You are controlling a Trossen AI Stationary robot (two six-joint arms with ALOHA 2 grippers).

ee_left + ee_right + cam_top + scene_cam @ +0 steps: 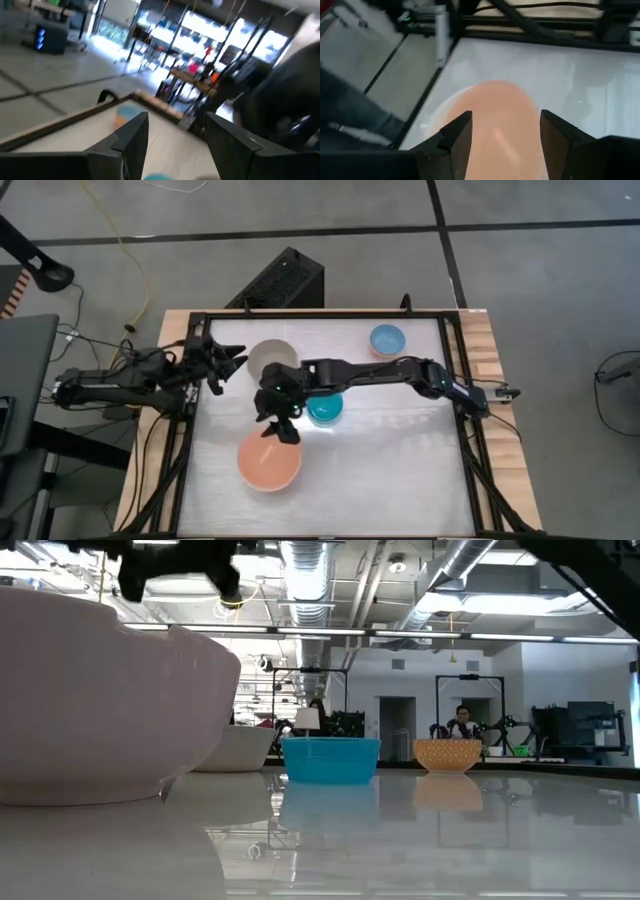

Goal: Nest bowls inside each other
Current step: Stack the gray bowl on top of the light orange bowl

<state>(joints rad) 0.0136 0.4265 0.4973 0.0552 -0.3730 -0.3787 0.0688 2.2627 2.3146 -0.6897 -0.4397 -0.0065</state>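
Note:
A salmon-pink bowl [268,463] stands upright near the table's front, large at the left of the low view [100,700]. My right gripper [281,427] hangs open above its far rim, touching nothing; in the right wrist view the gripper [505,122] has the pink bowl [495,115] below its fingers. A teal bowl [326,411] stands upright to the right of the gripper. A pale cream bowl [268,357] sits farther back, partly under the right arm. A small light blue bowl [387,339], tan outside [447,754], stands at the far right. My left gripper [232,364] waits open at the table's left.
Black frame rails [452,370] and wooden strips border the white tabletop. A black box [285,278] stands on the floor beyond the far edge. Bare tabletop lies at the front right [400,470]. A person [462,721] shows far off in the room.

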